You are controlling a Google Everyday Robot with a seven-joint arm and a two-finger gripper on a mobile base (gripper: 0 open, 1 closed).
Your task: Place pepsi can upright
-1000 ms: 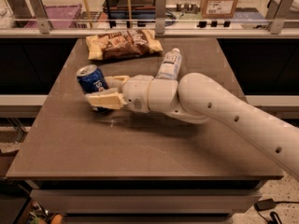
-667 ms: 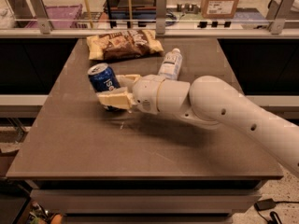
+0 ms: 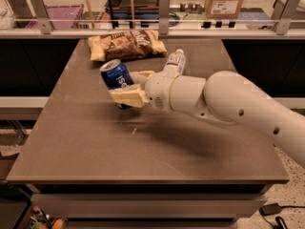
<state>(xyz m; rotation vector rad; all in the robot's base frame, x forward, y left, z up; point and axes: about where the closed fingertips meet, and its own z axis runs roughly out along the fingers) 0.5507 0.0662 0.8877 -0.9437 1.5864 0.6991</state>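
Observation:
The pepsi can [image 3: 116, 75] is blue with a silver top and is tilted, its top leaning to the upper left. It is held above the brown table [image 3: 95, 147] left of centre. My gripper [image 3: 129, 87] is shut on the pepsi can, its cream fingers [image 3: 127, 97] clasping the can's lower right side. The white arm [image 3: 224, 104] reaches in from the right.
A clear water bottle [image 3: 175, 62] with a white label lies behind the gripper's wrist. A brown and cream snack bag [image 3: 126, 44] lies at the table's far edge. A railing and shelves with boxes stand behind the table.
The gripper has lifted the pepsi can off the table and carried it to the right, turning it more towards upright.

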